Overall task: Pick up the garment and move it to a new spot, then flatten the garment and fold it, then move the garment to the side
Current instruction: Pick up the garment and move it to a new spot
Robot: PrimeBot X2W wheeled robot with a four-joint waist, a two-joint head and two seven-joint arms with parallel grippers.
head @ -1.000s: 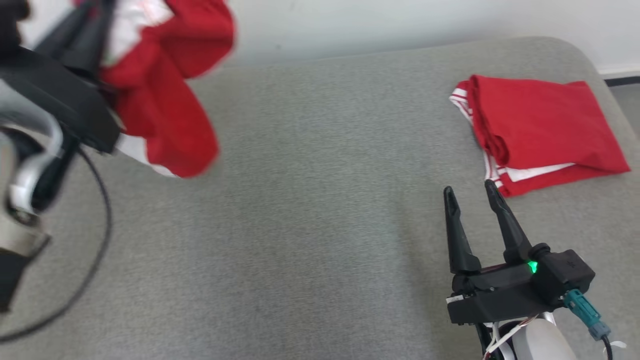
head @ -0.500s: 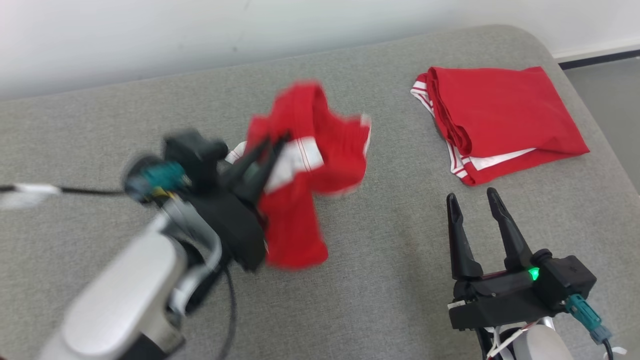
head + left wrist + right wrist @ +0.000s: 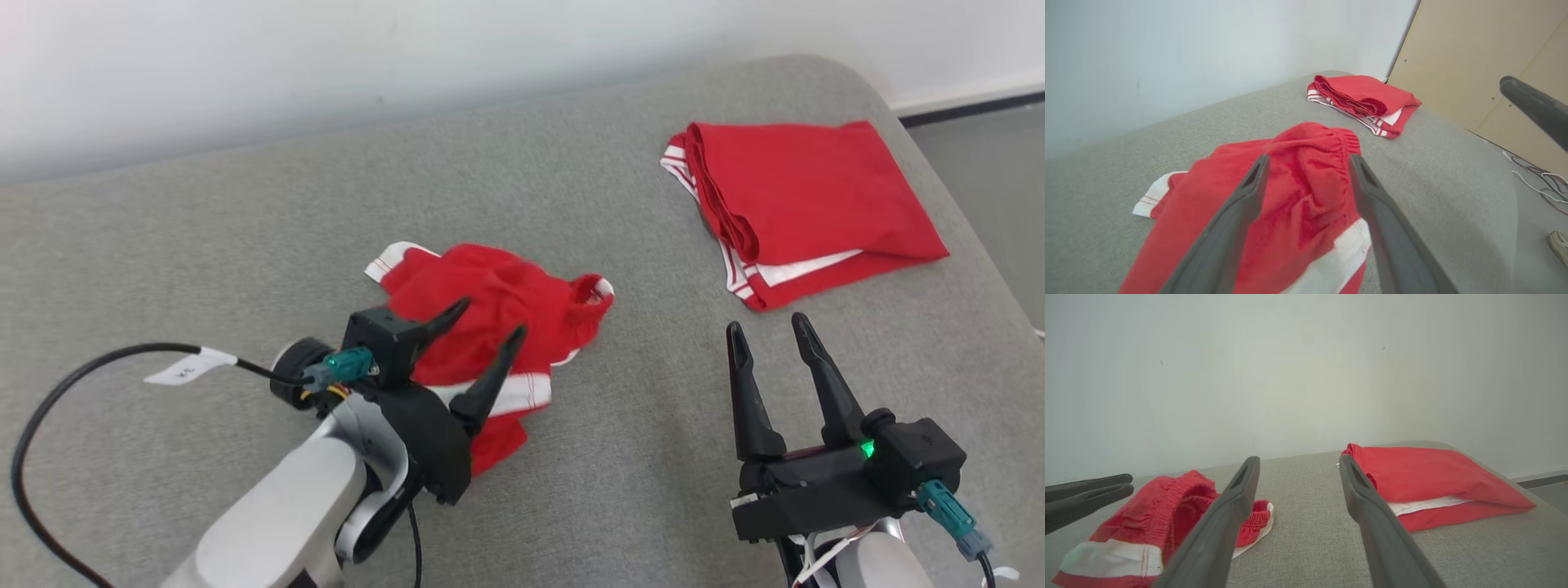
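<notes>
The crumpled garment [image 3: 531, 302] is left unpinched under the spread left gripper [image 3: 492, 317] for flattening; the right gripper [image 3: 766, 323] is likewise held spread

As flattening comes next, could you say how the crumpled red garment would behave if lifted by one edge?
Probably floppy: the crumpled garment lies in soft bunched folds on the grey cushion. Likely light, as the cloth looks thin. Its gathered waistband will likely pucker when lifted.
</notes>
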